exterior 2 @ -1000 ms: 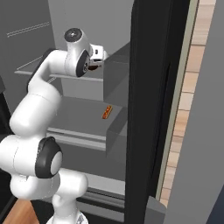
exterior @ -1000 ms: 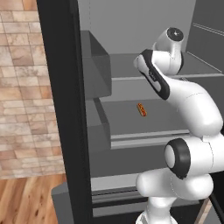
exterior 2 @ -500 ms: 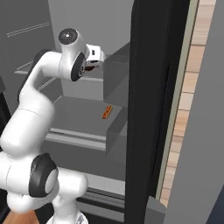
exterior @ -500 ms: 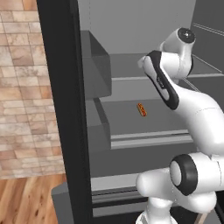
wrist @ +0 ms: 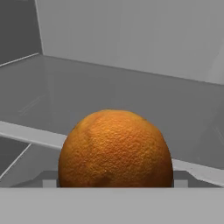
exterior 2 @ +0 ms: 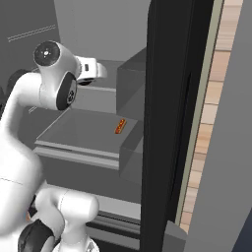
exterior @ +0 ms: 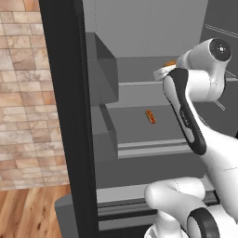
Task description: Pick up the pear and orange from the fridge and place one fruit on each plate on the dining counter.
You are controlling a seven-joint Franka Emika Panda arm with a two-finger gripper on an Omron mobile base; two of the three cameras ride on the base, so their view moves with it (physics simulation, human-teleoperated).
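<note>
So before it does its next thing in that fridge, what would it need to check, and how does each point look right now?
1. Fridge door open, shelves reachable: ok.
2. Orange straight ahead of the hand, close up in the hand view: ok.
3. Gripper closed on the orange: cannot tell; its fingertips are hidden.
4. Orange lifted off its shelf: cannot tell.
5. Small orange-red item on the lower shelf stays out of the arm's way: ok.
</note>
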